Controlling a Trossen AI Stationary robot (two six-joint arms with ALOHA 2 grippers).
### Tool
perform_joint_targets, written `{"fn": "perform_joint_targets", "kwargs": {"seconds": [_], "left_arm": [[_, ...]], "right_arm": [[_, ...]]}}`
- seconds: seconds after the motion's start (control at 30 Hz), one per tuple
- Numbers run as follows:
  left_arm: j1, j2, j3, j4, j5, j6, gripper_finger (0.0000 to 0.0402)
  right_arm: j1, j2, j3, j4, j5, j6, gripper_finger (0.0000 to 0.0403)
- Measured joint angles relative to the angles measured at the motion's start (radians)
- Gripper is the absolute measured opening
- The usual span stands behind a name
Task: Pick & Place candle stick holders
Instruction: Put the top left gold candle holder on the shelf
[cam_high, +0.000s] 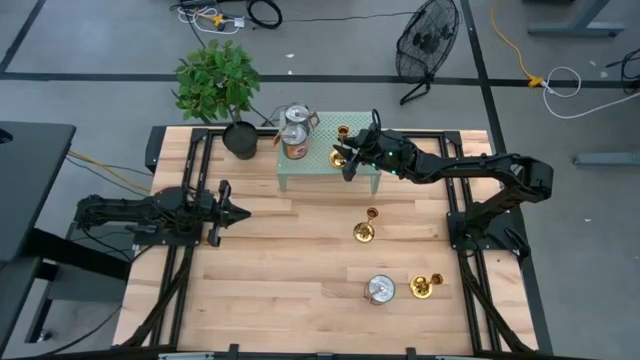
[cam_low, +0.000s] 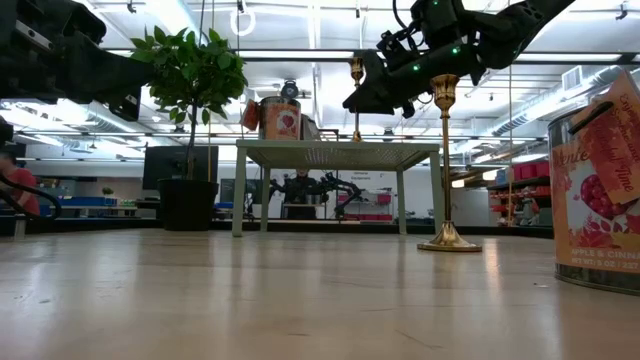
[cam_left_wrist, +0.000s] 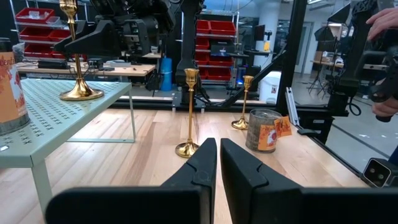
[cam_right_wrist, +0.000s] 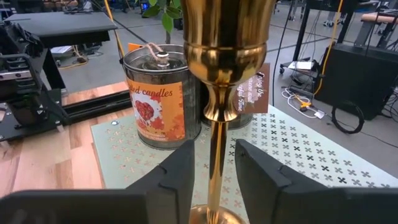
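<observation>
Your right gripper (cam_right_wrist: 211, 177) sits over the pale green perforated metal stand (cam_high: 310, 172) at upper centre of the high view. Its dark fingers (cam_right_wrist: 171, 177) flank the thin polished stem of a brass candle stick holder (cam_right_wrist: 214, 93), narrow gaps showing each side; contact is not confirmed. That holder has a flared cup top, a bulbed neck and a round base resting on the stand's cross-punched surface.

Beside it on the stand stand two cylindrical tins (cam_right_wrist: 154, 96) with orange printed labels.

Your second holder (cam_high: 364, 230) stands upright on the pale wood-plank counter (cam_high: 280, 290), centre-right of the high view. The third holder (cam_high: 424, 287) is at lower right, just beside a silver-lidded tin (cam_high: 379, 290).

Your left gripper (cam_high: 232, 211) waits at mid-left above the counter, fingers (cam_left_wrist: 199, 171) pressed together, holding nothing.

A leafy potted plant (cam_high: 222, 85) is at upper left.
</observation>
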Motion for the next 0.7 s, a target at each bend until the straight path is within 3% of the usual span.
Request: {"fn": "perform_joint_targets", "kwargs": {"seconds": [0.7], "left_arm": [[0.0,0.0,0.0,0.0,0.0,0.0,0.003]], "right_arm": [[0.0,0.0,0.0,0.001,0.0,0.002,0.0077]]}}
